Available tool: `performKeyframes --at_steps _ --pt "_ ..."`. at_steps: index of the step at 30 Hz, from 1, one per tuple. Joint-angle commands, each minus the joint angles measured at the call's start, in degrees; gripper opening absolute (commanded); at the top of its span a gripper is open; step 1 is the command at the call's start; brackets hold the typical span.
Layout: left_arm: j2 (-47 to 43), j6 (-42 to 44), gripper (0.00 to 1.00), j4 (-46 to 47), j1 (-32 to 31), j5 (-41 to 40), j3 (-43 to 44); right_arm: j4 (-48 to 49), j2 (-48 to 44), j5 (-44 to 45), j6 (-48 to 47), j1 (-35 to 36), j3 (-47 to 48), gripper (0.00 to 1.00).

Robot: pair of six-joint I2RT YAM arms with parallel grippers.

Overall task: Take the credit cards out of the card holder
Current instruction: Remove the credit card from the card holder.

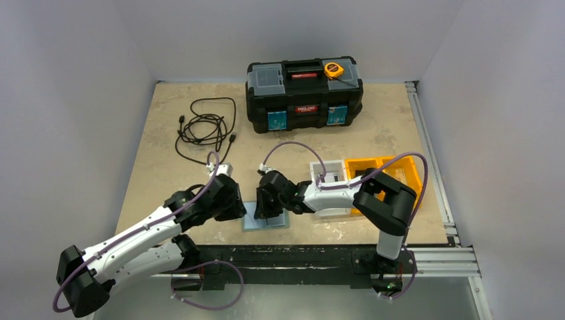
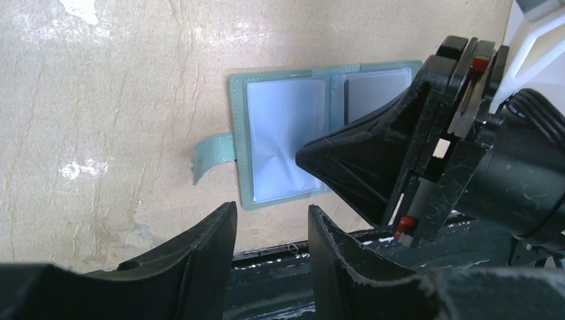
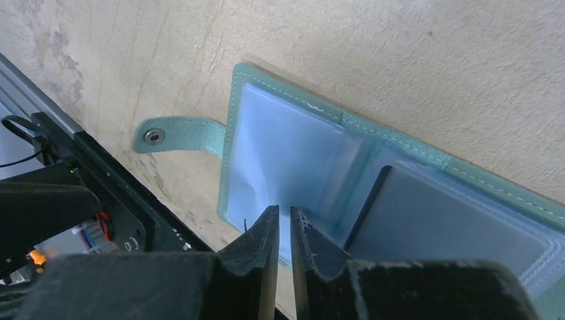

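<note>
Right arm's stretched low to its left, right gripper [image 3: 284, 217] with only a sliver of gap over the open card holder [image 3: 286, 147] at the table's [image 1: 160, 180] near edge. Black card [image 3: 440, 227] sits pocketed beside those tips. Left gripper [image 2: 270, 213] hangs half-open, empty, just off the holder's side. Toolbox label's [image 1: 306, 108] too small to read.

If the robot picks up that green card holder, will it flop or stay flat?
Probably floppy: the card holder looks thin and soft, hinged in the middle, with a wrinkled pocket. A push would likely slide it, since it lies flat on the smooth table. The half holding the black card should stay stiffer.
</note>
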Motion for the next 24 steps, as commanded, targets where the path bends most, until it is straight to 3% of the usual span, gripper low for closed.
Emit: performKeyframes --at_steps 1,5,15,18,24 --pt "-0.3 -0.8 0.43 0.9 0.7 2.5 2.5 -0.1 -0.5 -0.1 0.2 0.2 2.7 0.12" --pt "0.4 -1.4 0.43 3.9 1.9 6.4 2.4 -2.9 -4.7 1.5 0.1 0.2 2.6 0.14" --pt "9.0 -0.2 0.38 16.2 4.8 17.5 2.0 -14.7 -18.8 12.9 0.7 -2.3 -3.2 0.32" --pt "14.5 2.9 0.38 16.7 3.6 16.0 4.5 -16.0 -23.3 14.7 1.3 -4.4 -7.2 0.36" --pt "24.7 8.0 0.43 9.7 -4.9 3.8 14.5 -21.2 -30.2 19.5 1.2 -7.0 -10.4 0.38"
